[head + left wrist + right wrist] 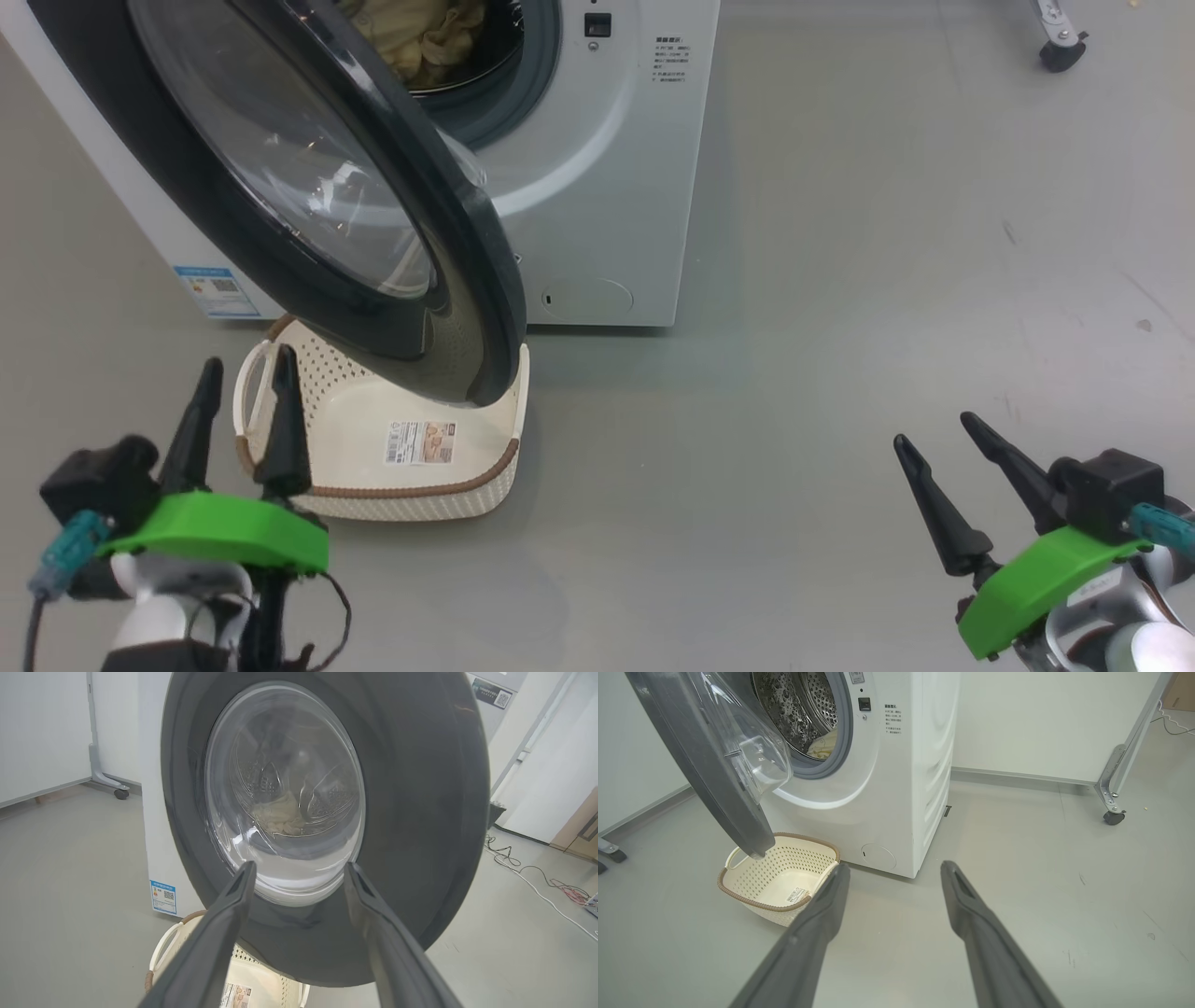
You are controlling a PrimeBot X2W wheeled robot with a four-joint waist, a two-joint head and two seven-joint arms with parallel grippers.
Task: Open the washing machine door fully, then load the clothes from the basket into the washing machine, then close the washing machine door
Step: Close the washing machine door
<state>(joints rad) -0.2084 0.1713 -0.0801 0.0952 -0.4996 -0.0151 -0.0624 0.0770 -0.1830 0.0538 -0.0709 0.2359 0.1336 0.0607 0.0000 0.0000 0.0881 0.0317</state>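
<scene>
The white washing machine (607, 187) (906, 788) stands ahead with its black-rimmed glass door (308, 187) (420, 812) (705, 765) swung partly open over the basket. Cream clothes (420, 37) (822, 746) lie inside the steel drum and show through the door glass as the clothes (280, 814). The cream basket (467, 485) (752, 896) (173, 947) sits on the floor below the door, holding no garment, its label on the bottom. My left gripper (245, 367) (299, 870) is open, just in front of the door's outer face. My right gripper (938, 429) (894, 870) is open over bare floor to the right.
Grey floor stretches to the right of the machine. A castor leg of a frame (1060, 47) (1111, 812) stands at the far right. Another castor (121, 794) is left of the machine, and cables (537, 877) lie on the floor at the right.
</scene>
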